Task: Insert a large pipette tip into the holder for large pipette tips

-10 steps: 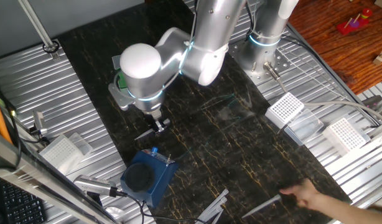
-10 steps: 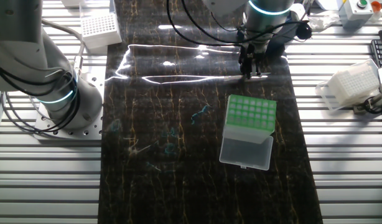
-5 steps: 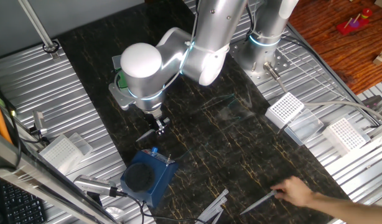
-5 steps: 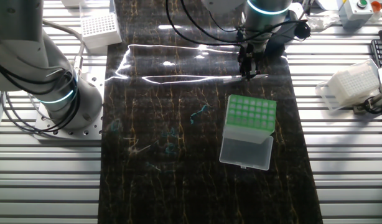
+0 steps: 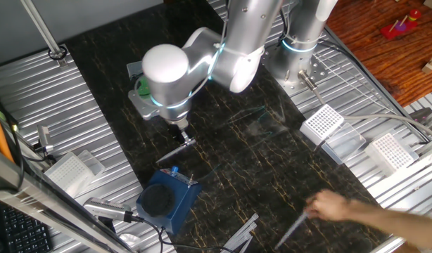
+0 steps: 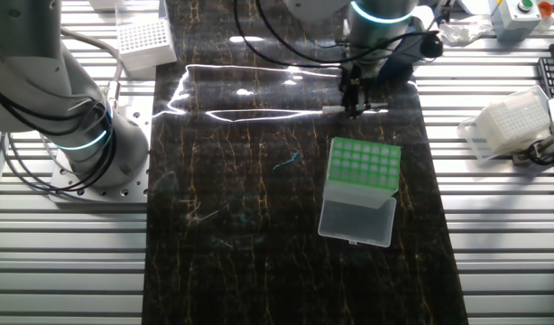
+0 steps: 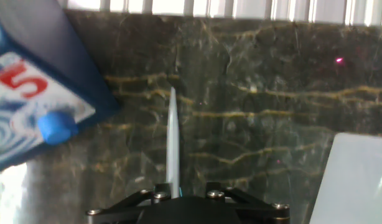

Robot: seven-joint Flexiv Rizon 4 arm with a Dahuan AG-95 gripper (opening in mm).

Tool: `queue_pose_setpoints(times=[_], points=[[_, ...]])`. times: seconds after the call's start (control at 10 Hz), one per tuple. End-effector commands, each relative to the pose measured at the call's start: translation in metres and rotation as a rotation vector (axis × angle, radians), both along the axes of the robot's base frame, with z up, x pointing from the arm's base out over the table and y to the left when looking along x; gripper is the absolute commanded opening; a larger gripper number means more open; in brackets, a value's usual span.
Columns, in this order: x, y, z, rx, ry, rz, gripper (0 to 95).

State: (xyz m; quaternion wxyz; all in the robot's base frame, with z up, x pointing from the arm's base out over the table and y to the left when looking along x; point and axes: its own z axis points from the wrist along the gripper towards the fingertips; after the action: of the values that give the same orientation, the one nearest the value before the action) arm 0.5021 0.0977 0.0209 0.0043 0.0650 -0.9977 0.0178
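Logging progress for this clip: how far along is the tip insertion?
Done: the pincer is shut on the large pipette tip, lifted off the dark mat. In hand: carrying it, held roughly level. Left: reaching the green-topped holder, turning the tip point-down and seating it in a hole.

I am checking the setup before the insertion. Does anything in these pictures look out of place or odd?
Yes, one thing: a person's hand reaches over the dark mat's corner, touching a thin rod there, inside the robot's work area. Otherwise, the gripper holds the pipette tip lying sideways, near the green-topped holder, which sits slightly askew.
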Motion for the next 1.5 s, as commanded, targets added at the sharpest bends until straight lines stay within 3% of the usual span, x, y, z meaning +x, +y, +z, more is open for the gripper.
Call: queue_pose_setpoints(times=[0.1,0.5,0.8,1.5], points=[[-0.004,0.002,0.002,-0.003,0.006,-0.002,19.0],[-0.009,0.013,0.007,0.003,0.003,-0.021,19.0],[-0.014,0.018,0.001,0.005,-0.001,-0.028,19.0],[-0.020,0.016,0.003,0.001,-0.017,-0.023,19.0]])
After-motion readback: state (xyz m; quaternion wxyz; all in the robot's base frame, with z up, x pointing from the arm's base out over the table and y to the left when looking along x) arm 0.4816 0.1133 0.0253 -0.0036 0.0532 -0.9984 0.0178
